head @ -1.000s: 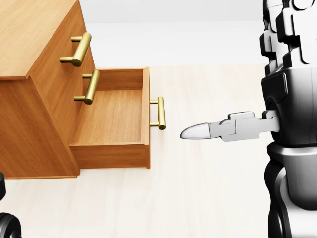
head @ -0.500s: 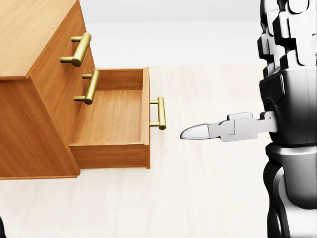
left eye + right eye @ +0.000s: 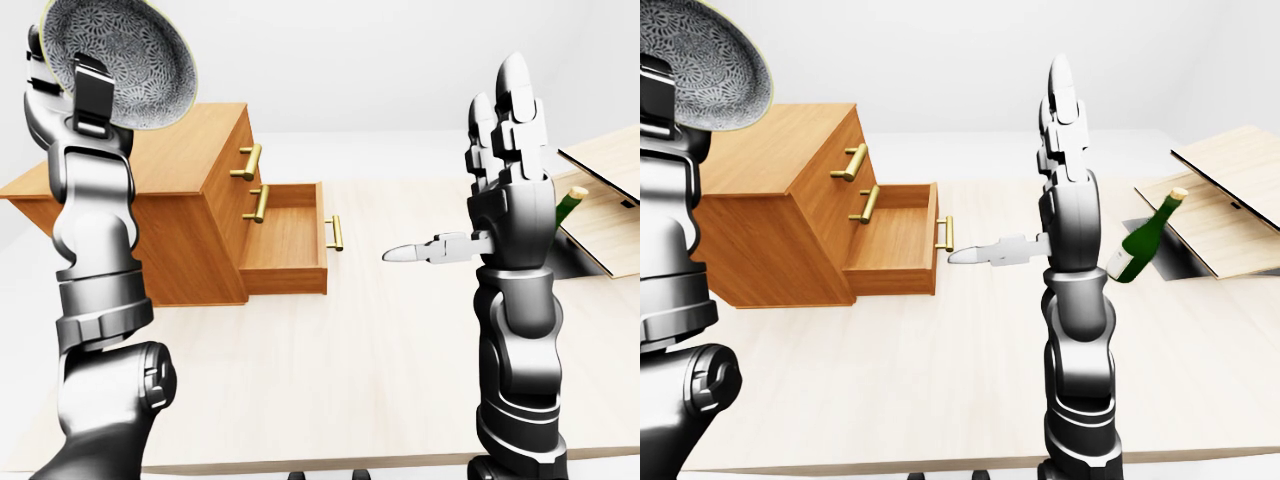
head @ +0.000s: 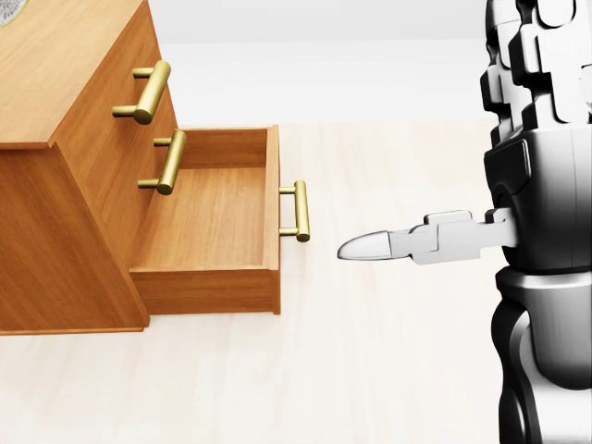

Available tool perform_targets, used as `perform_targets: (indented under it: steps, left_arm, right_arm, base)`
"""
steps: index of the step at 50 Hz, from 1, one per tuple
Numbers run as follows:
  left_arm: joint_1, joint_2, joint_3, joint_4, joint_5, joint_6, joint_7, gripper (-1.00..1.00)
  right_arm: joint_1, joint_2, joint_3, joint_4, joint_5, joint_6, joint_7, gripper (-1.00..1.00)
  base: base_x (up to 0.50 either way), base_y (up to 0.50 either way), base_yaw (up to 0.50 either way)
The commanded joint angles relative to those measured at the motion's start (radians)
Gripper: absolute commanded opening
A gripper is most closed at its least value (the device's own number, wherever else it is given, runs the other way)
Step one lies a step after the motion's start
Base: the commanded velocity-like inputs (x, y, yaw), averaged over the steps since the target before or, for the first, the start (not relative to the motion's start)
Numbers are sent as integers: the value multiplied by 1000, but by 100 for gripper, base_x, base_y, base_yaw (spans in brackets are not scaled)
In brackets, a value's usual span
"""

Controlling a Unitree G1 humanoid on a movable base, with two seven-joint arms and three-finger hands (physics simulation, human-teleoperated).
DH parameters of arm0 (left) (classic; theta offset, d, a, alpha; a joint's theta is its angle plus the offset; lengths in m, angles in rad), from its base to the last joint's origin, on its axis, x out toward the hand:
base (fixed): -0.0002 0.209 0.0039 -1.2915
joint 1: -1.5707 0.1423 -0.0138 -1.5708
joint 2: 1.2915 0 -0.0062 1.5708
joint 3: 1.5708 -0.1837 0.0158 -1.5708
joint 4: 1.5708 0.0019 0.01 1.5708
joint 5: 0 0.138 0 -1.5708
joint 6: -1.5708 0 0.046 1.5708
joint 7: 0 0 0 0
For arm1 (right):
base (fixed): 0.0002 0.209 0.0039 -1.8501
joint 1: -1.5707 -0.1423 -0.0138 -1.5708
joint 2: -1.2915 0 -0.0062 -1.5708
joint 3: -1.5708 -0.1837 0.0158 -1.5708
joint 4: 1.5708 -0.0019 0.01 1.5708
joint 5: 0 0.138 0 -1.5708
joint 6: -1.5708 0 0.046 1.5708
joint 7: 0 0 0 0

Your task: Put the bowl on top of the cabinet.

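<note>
A grey patterned bowl [image 3: 125, 55] with a pale rim is held high at the top left of the left-eye view, tilted, above the left part of the cabinet. My left hand [image 3: 88, 92] is shut on its rim, one dark finger lying over the inside. The wooden cabinet [image 3: 150, 165] has brass handles, and its lower drawer [image 3: 290, 235] is pulled out with nothing in it. To the right of the drawer my right hand [image 3: 500, 150] stands upright and open, its thumb [image 4: 370, 245] pointing left toward the drawer handle [image 4: 301, 211]. Only a sliver of the bowl [image 4: 7, 11] shows in the head view.
A green bottle [image 3: 1145, 240] leans at the right beside a light wooden lidded box [image 3: 1230, 185] with a dark opening. The pale tabletop [image 3: 330, 370] ends at its near edge along the bottom of the eye views.
In the head view the dark piece of my left arm has left the bottom-left corner, and a sliver of the bowl has appeared at the top left. The right hand has barely moved.
</note>
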Motion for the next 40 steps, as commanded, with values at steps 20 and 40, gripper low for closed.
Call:
perform_targets:
  steps: [20,40]
  left_arm:
    - [9,72,26,116,-43,0,0,-100]
    - [7,74,32,190,54,0,0,-100]
  right_arm:
    - [7,1,2,20,-1,0,-2,100]
    - [5,1,2,5,-2,0,1,100]
  base:
    - [0,0,0]
    - [0,0,0]
